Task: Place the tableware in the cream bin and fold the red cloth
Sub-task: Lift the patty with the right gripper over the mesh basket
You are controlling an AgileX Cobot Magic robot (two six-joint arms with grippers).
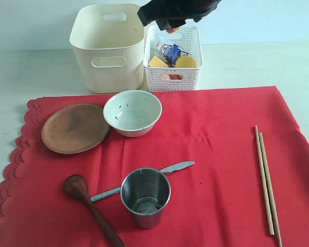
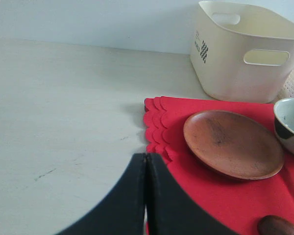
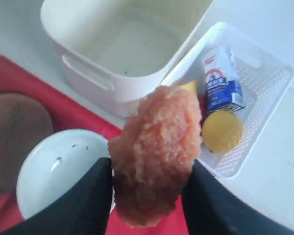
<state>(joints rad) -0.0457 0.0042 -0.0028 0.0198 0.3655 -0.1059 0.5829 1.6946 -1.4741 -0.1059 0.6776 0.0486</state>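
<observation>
The red cloth [image 1: 216,154] lies spread flat. On it rest a brown plate [image 1: 74,128], a white bowl [image 1: 132,111], a steel cup [image 1: 145,197], a dark wooden spoon [image 1: 87,203], a metal knife [image 1: 165,170] and two chopsticks [image 1: 265,180]. Behind them the cream bin [image 1: 108,46] stands with nothing inside. My right gripper [image 1: 167,23] hovers above the white basket, shut on a pinkish-orange food lump [image 3: 157,152]. My left gripper [image 2: 146,156] is shut on nothing, held back away from the cloth and the plate [image 2: 232,144].
A white lattice basket [image 1: 172,77] stands right of the cream bin. It holds a blue-and-white carton [image 1: 171,51], a yellow cheese wedge [image 1: 157,62] and a lemon [image 1: 186,62]. Pale tabletop [image 1: 31,72] surrounds the cloth.
</observation>
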